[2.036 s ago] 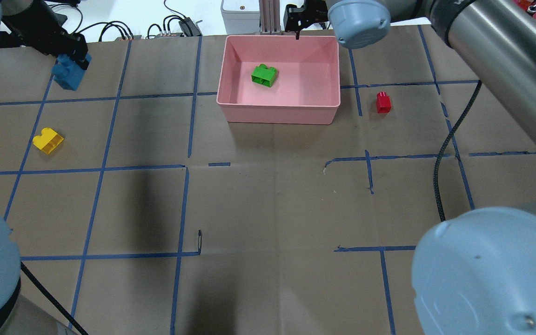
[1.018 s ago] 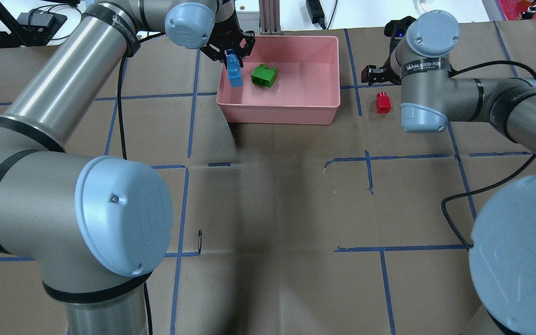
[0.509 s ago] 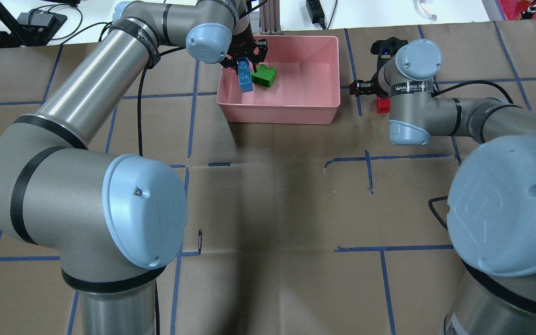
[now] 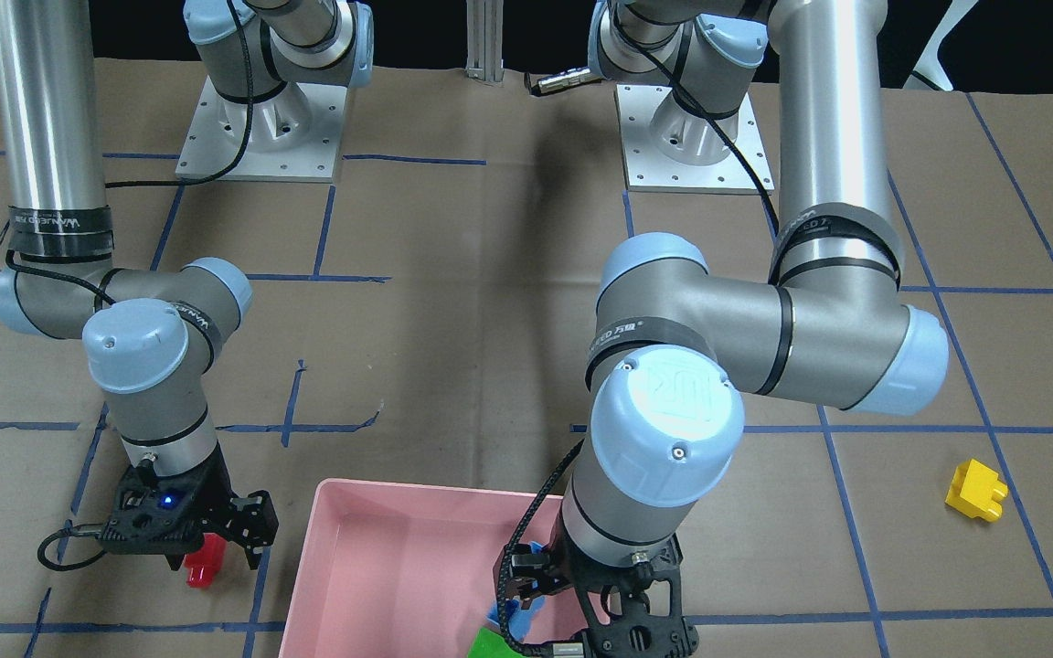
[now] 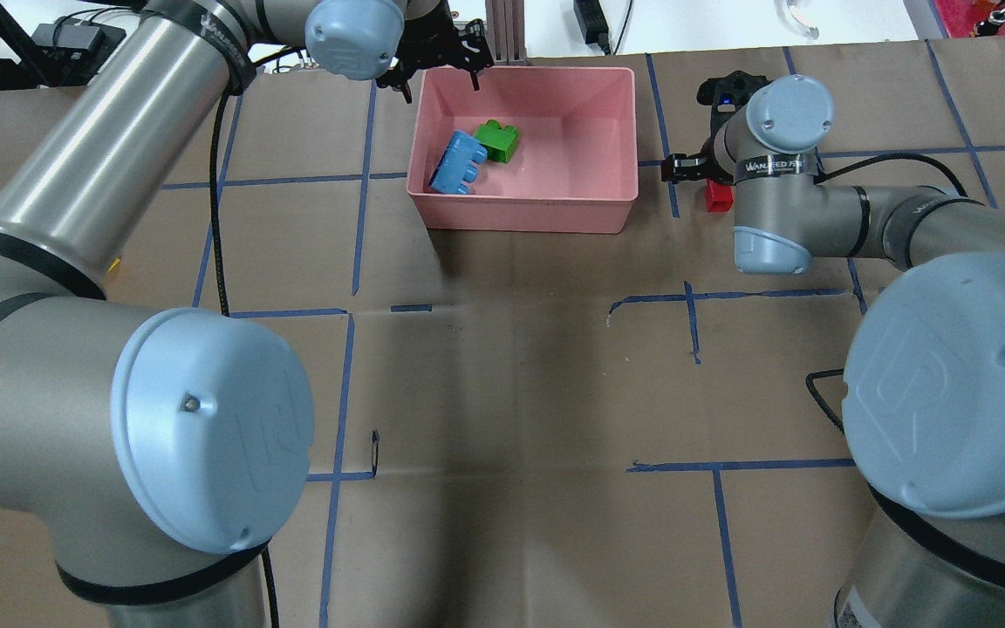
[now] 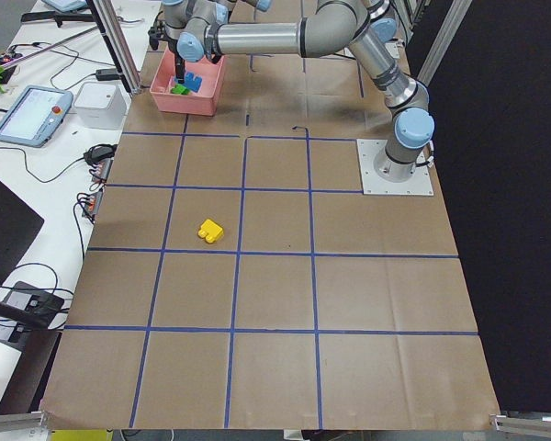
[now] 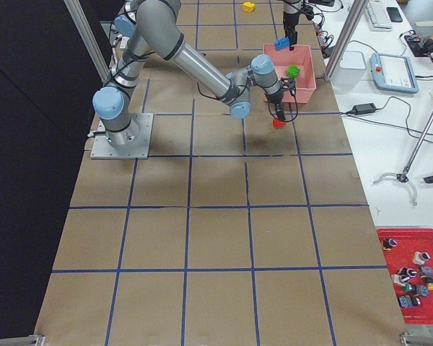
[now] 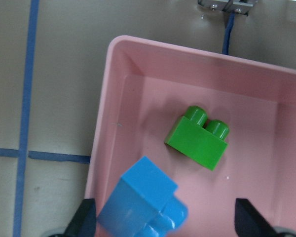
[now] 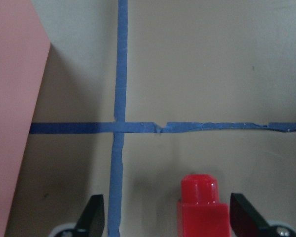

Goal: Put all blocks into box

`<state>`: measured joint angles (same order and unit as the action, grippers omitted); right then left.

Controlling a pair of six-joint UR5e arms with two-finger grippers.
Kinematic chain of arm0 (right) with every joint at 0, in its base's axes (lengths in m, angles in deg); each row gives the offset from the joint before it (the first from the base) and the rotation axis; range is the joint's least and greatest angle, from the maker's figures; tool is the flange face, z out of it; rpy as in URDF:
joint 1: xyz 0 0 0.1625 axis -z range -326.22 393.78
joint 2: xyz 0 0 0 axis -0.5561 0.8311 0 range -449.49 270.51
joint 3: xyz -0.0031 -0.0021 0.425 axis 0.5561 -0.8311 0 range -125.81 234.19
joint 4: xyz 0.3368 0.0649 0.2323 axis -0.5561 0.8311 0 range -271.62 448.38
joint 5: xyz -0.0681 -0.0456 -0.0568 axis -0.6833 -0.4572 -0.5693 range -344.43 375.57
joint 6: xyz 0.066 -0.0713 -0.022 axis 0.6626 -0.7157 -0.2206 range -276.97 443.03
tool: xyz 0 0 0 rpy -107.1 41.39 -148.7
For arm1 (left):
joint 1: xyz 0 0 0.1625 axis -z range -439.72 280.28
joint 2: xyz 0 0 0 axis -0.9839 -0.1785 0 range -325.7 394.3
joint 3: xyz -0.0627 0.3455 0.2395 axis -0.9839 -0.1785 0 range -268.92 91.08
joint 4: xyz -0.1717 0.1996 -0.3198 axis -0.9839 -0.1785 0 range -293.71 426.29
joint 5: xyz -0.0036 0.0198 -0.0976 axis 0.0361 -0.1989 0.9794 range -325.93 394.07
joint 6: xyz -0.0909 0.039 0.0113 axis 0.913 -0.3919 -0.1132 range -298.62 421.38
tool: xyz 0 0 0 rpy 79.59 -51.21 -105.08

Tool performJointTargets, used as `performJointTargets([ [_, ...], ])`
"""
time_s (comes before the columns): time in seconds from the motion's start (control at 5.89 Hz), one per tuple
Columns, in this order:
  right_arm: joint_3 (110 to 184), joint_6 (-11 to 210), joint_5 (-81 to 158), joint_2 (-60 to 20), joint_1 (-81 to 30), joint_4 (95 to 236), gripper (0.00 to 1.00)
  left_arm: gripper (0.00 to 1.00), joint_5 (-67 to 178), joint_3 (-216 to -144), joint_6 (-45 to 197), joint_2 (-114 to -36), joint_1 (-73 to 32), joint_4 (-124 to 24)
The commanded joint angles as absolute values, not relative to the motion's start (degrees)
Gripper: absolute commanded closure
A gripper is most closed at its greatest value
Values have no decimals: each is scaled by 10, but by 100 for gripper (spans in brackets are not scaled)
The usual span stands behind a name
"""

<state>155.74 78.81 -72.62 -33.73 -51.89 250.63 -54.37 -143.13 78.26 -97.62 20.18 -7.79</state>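
Red looks to be next: the red block [image 9: 200,207] sits on the desk between the spread, empty fingers of the right gripper [image 9: 167,212], nearer one finger than the other, so a plain squeeze should catch it. It lies just beside the pink box [image 5: 529,214], off its right-hand wall, a short carry toward the robot's left. The left gripper [image 5: 438,70] hangs released over the box's far left corner. Inside the box lie the blue block [image 5: 459,163], slanted along the left wall, and the green block [image 5: 497,140] just beside it. The yellow block [image 4: 976,491] sits on the desk well apart, on the left arm's side.
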Motion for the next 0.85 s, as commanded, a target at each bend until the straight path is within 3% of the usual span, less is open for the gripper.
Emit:
performJointTargets([
  [0.0, 1569, 779, -727, -338, -507, 2506, 10, 1, -544, -1433, 781, -957, 196, -95],
  [0.17, 1569, 777, -727, -338, -505, 2506, 11, 1, -543, -1434, 772, -940, 173, -118],
  [0.34, 1569, 777, -724, -337, -504, 2506, 33, 1, -544, -1442, 703, -911, 126, -165],
  [0.68, 1569, 778, -721, -338, -505, 2506, 62, 1, -544, -1453, 537, -863, 15, -235],
])
